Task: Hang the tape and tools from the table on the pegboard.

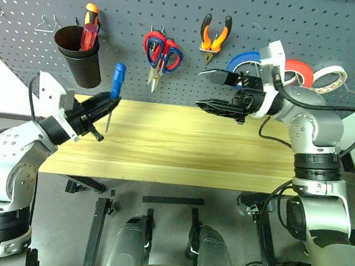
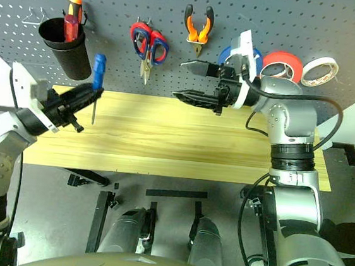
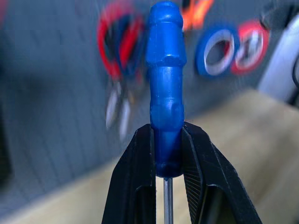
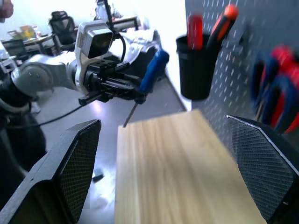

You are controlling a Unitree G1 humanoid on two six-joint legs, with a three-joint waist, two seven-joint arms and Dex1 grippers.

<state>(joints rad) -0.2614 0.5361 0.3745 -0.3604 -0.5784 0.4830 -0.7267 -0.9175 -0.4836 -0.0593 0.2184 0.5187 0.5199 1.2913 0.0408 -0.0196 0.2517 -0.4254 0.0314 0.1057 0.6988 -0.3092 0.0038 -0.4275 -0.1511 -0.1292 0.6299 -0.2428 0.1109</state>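
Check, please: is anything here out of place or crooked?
Nothing stands out. The pliers, scissors and tape rolls hang tidily on the pegboard. The left gripper holds the blue screwdriver upright above the table.

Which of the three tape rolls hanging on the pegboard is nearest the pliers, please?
The thin blue ring-shaped tape roll, hanging just right of the orange-and-black-handled pliers. The red-orange roll comes next, and the cream-white roll hangs farthest along the dark grey pegboard.

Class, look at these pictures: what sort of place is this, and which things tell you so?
Probably a workshop or robotics lab: a grey pegboard hung with pliers, scissors and tape rolls, above a wooden table. The left gripper holds a blue-handled screwdriver.
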